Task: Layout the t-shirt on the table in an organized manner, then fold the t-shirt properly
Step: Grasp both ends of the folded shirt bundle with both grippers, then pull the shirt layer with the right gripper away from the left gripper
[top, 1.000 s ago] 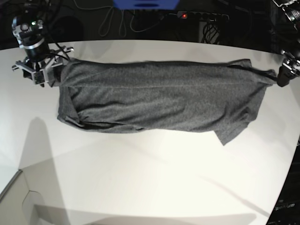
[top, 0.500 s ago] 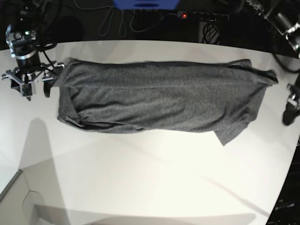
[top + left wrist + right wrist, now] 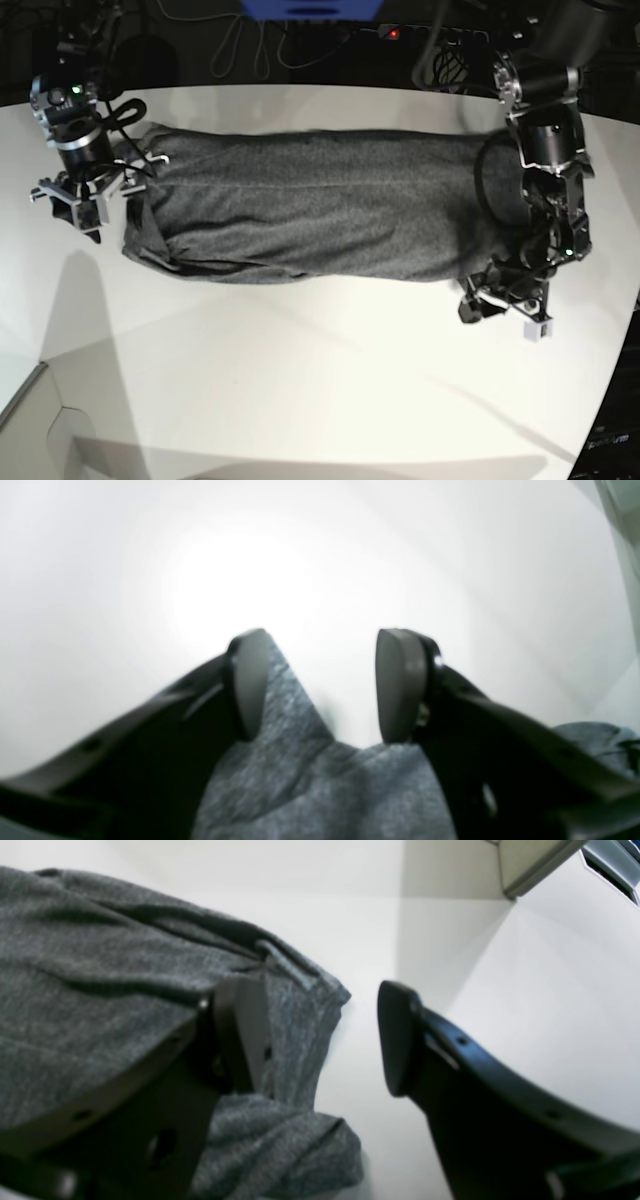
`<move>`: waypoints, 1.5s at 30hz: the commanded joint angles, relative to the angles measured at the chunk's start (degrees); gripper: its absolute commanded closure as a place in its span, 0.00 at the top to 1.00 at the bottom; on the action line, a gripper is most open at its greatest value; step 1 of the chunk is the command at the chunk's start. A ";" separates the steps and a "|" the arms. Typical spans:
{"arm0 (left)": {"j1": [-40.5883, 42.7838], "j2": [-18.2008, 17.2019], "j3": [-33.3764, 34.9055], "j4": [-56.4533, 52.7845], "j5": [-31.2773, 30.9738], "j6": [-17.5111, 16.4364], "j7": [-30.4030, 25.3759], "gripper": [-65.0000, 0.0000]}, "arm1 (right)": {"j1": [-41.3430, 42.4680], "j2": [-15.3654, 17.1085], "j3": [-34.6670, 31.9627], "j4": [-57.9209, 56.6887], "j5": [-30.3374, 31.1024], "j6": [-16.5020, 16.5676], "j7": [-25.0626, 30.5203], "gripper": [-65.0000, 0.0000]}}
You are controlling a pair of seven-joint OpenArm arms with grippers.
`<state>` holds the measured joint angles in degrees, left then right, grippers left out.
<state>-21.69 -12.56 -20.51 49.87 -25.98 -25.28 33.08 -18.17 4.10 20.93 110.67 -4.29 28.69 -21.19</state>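
Observation:
The dark grey t-shirt (image 3: 320, 205) lies as a long rumpled band across the white table (image 3: 300, 380). My right gripper (image 3: 97, 203) hangs at its left end. In the right wrist view this gripper (image 3: 320, 1010) is open, one finger (image 3: 245, 1035) over the t-shirt (image 3: 100, 970) and the other over bare table. My left gripper (image 3: 503, 312) is at the shirt's front right corner, its arm reaching across the cloth. In the left wrist view it (image 3: 320, 645) stands open, with a pointed corner of the t-shirt (image 3: 295, 720) lying between the fingers, not pinched.
Cables, a blue object (image 3: 310, 8) and a power strip with a red light (image 3: 430, 34) sit behind the table's far edge. A grey ledge (image 3: 25, 425) juts at the front left corner. The table's curved edge runs close by on the right.
My left arm has swung in from the table's right edge to the shirt's front right corner. My right gripper has slid forward along the left end. The shirt's right tip now lies under the arm.

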 commanded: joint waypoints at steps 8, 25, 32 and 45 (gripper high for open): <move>-1.82 -1.29 1.92 -3.32 3.60 0.00 -2.97 0.51 | 0.20 2.45 0.30 0.84 0.29 -0.25 1.19 0.55; -1.47 -1.99 1.48 -7.54 8.70 -0.70 -2.53 0.00 | 6.17 3.15 -2.86 -1.71 0.29 -0.25 1.10 0.55; 2.92 -8.06 1.39 7.76 -12.66 0.00 -2.53 0.00 | 6.70 3.86 -7.79 -6.10 0.29 -0.25 1.10 0.55; 25.87 -14.56 -7.66 35.19 -42.64 6.68 -2.44 0.00 | 6.79 3.86 -9.10 -6.45 0.29 -0.25 1.19 0.55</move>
<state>5.06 -25.93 -27.90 84.31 -67.40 -18.22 31.66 -11.97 7.42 11.55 103.22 -4.45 28.69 -21.45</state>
